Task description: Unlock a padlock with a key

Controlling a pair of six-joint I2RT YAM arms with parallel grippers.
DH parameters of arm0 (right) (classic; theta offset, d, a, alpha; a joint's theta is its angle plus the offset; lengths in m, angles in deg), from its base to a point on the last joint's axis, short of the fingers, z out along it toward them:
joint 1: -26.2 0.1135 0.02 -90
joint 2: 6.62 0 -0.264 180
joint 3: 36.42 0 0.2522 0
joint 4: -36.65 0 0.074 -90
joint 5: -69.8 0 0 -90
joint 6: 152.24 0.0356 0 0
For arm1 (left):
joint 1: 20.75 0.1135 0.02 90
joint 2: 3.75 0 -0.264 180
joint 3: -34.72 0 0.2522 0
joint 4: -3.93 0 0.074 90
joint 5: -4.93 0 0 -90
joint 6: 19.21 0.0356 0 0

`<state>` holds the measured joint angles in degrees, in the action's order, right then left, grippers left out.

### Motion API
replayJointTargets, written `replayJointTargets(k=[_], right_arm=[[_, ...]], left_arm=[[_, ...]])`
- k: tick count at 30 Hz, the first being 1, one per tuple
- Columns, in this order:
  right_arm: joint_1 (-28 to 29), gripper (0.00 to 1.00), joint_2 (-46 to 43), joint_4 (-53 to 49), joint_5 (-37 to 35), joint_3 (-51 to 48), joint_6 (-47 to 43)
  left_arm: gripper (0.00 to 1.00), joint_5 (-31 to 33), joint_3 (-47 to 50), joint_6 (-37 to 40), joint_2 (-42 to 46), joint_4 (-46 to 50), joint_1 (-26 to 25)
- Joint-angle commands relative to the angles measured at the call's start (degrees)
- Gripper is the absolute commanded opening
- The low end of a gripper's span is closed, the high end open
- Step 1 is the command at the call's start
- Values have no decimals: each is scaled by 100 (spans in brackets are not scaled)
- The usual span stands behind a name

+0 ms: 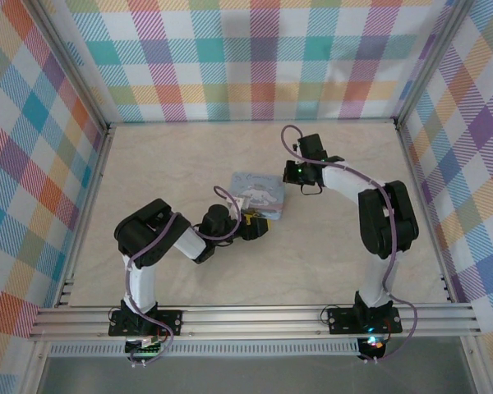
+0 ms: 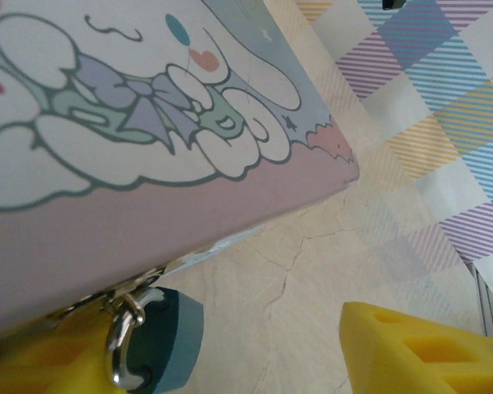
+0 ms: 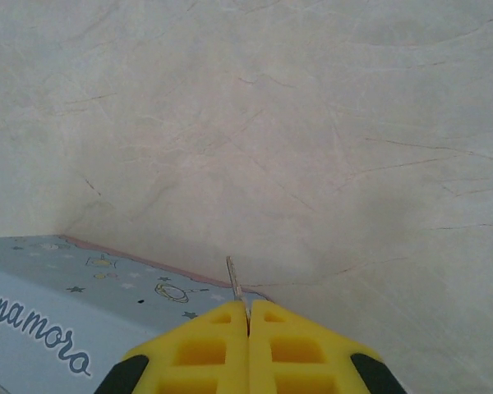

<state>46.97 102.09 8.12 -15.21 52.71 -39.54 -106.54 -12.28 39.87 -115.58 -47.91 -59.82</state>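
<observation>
The padlock (image 2: 160,341), with a bluish body and a metal shackle (image 2: 119,349), hangs from the hasp at the lower edge of the pale cartoon tin (image 2: 107,148). My left gripper (image 2: 230,353) is open. The padlock rests against its left yellow finger (image 2: 41,361), and a wide gap separates it from the right finger (image 2: 427,353). My right gripper (image 3: 248,316) is shut on the key (image 3: 233,281), whose thin blade sticks out ahead of the fingertips, just past the tin's corner (image 3: 82,304). From above, the left gripper (image 1: 251,223) is at the tin's near side and the right gripper (image 1: 300,176) at its right side.
The tin (image 1: 259,193) lies mid-table on the pale marbled surface (image 1: 181,164). Plaid-patterned walls (image 1: 255,57) close in the back and both sides. An aluminium rail (image 1: 255,316) runs along the near edge by the arm bases.
</observation>
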Motion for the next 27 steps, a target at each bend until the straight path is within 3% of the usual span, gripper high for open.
replayJointTargets(k=[1, 9, 19, 25, 27], right_arm=[[120, 0, 236, -321, 255, 31, 63], [215, 0, 266, -295, 233, 2, 99], [177, 0, 216, -334, 146, 32, 33], [180, 0, 212, -318, 177, -13, 64], [181, 0, 195, -300, 173, -48, 67]], left_arm=[[72, 147, 101, -79, 54, 131, 92], [71, -177, -327, -185, -163, 154, 67], [62, 72, 267, -89, 90, 257, 178], [53, 82, 301, -86, 119, 374, 264], [44, 32, 254, -47, 118, 463, 290]])
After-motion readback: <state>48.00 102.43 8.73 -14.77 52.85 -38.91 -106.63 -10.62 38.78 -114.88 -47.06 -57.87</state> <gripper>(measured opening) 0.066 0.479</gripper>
